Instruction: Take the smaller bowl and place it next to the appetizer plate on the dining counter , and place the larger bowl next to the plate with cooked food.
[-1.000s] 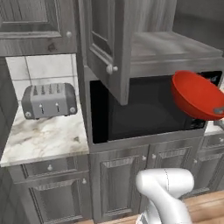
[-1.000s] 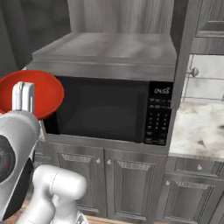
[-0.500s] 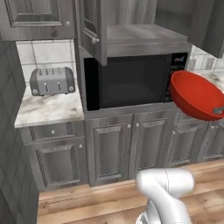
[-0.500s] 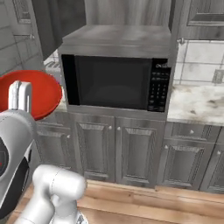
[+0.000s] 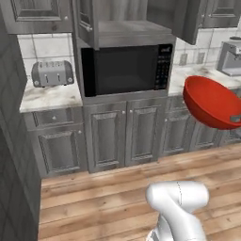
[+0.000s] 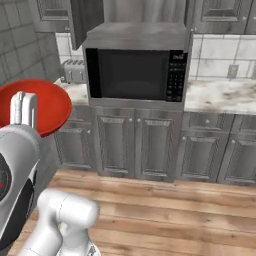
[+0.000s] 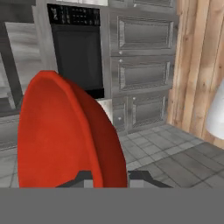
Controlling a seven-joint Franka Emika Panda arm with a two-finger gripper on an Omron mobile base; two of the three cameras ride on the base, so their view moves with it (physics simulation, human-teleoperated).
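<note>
Progress check: the robot is in the carry phase of the first half, by the look of it. The glossy plain red round bowl point(image 5: 210, 101) is off any surface and hanging in mid-air in front of the grey kitchen cabinets, so the pickup counts as done. No marbled dining counter, banana plate or hot dog plate turns up in these frames, so the drop-off is not yet done, and the speckled grey bowl looks like a job for later. Roughly a quarter of the way through, as a guess.

Going left to right in the left base view: a silver slotted toaster point(image 5: 52, 73) sits on the marbled worktop, then the black built-in microwave point(image 5: 126, 68) with its keypad on the right edge, then the red bowl at the right side, tilted so its inside faces up and to the right.

The gripper point(image 7: 107, 177) has its jaws clamped on the bowl's rim, one finger either side of the wall. That's clearest in the hand view, where the bowl stands edge-on, rising from between the tips. In the right base view the white hand rises in front of the bowl at the left, with the forearm below it and the shoulder joint low over the wooden plank floor point(image 6: 165, 210).
</note>
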